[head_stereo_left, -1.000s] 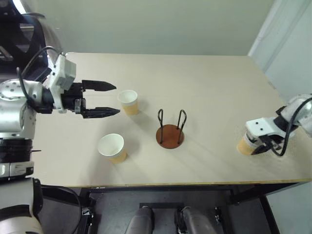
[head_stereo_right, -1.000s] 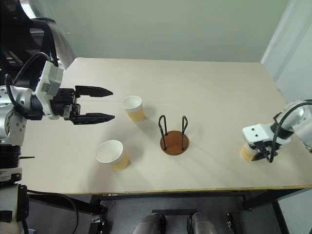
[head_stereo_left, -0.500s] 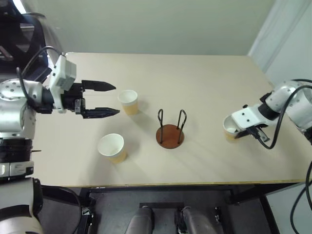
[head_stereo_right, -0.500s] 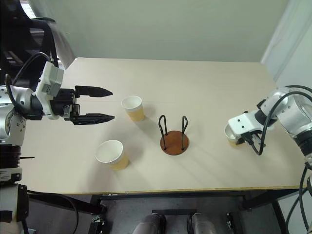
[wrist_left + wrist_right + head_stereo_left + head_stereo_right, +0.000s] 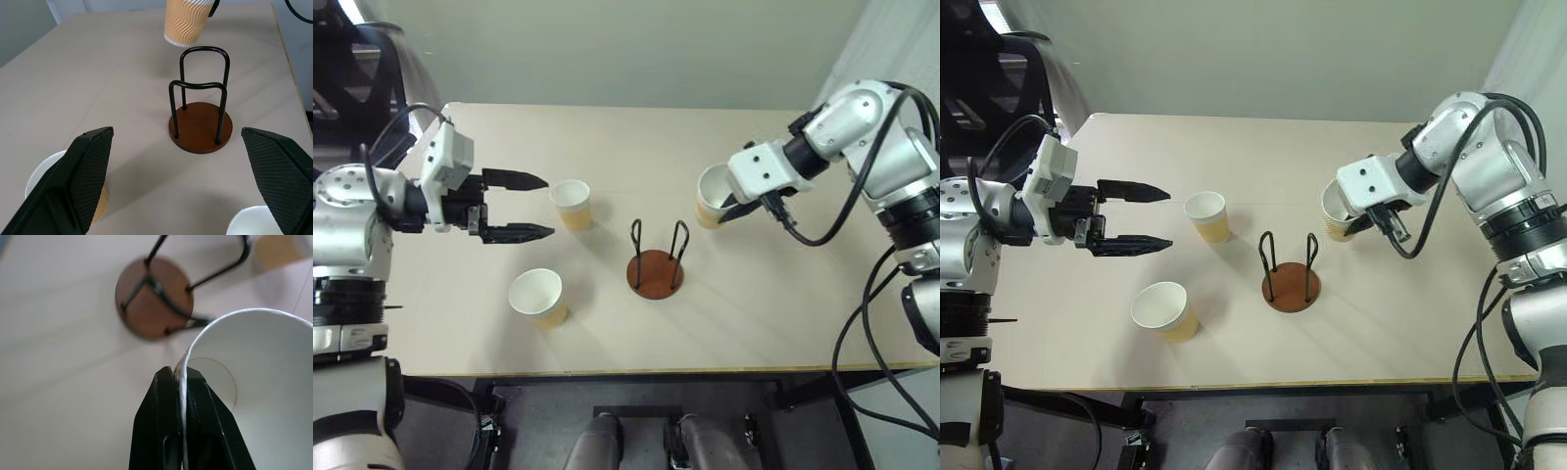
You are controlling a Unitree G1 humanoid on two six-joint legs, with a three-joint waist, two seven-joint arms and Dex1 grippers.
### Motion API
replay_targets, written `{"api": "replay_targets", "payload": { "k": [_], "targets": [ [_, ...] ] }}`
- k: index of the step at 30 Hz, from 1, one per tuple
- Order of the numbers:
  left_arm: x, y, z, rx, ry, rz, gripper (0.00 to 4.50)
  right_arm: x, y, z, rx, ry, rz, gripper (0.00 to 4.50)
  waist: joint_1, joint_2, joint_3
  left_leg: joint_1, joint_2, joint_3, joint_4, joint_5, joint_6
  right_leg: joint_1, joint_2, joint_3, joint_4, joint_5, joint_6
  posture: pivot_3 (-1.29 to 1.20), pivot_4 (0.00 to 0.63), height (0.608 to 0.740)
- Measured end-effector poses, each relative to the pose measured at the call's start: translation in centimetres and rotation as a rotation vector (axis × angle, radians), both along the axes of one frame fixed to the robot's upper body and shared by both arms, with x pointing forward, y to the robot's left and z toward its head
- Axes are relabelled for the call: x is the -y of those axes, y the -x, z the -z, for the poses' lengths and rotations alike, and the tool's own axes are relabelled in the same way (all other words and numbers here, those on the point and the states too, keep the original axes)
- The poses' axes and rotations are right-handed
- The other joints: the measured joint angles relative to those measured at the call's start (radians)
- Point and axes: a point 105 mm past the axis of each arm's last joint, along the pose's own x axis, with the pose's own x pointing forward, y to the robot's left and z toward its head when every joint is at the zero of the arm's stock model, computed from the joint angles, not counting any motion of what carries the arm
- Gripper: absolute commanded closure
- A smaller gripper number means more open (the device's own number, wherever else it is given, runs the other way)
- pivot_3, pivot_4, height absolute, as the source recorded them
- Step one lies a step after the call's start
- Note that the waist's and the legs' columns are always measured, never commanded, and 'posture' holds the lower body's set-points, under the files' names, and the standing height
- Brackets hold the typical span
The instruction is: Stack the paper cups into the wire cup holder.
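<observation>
- The right end effector (image 5: pixel 180 382) is clenched on the rim of one paper cup (image 5: pixel 712 194), one finger inside and one outside the wall, and holds it clear of the bench (image 5: pixel 754 147), mouth tilted towards the robot, beside the wire cup holder (image 5: pixel 655 266) on its right and far side.
- The wire cup holder stands near the middle of the bench, with nothing between its two black loops.
- The left end effector (image 5: pixel 536 207) is released, fingers spread wide, hovering above the bench's left part and pointing to the right.
- A second paper cup (image 5: pixel 572 204) stands upright just beyond its fingertips, left of the holder.
- A third paper cup (image 5: pixel 538 297) stands nearer the bench's front edge, towards the left.
</observation>
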Motion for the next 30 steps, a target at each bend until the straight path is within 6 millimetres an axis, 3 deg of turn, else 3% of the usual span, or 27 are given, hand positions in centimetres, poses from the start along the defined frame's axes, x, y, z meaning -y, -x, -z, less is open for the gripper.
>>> {"api": "replay_targets", "payload": {
  "k": [4,16,30],
  "targets": [
    [0.3,-0.3,0.1,-0.007,0.005,0.008,0.00,-1.9,0.7,-1.6,0.023,-0.048,-0.053,4.46,0.000,0.000,0.000,0.000,0.000,0.000,0.000,0.000,-0.001,0.000,0.000,0.000,0.001,-0.003,-0.006,0.00,0.150,0.740],
    [0.2,-1.2,0.2,-0.002,0.007,0.015,0.00,-4.3,2.0,-2.5,-0.029,-0.126,-0.097,4.46,-0.001,0.000,0.000,0.001,0.000,0.000,0.000,0.000,-0.001,-0.001,0.000,0.000,0.003,-0.005,-0.007,0.00,0.150,0.740],
    [-0.1,-1.2,0.5,-0.006,0.004,0.011,0.00,-4.8,2.6,-0.2,-0.102,-0.118,-0.123,4.46,-0.001,0.000,0.000,0.001,0.000,0.000,0.001,0.001,-0.002,-0.001,0.000,0.000,0.006,-0.004,-0.007,0.00,0.150,0.740]
  ]
}}
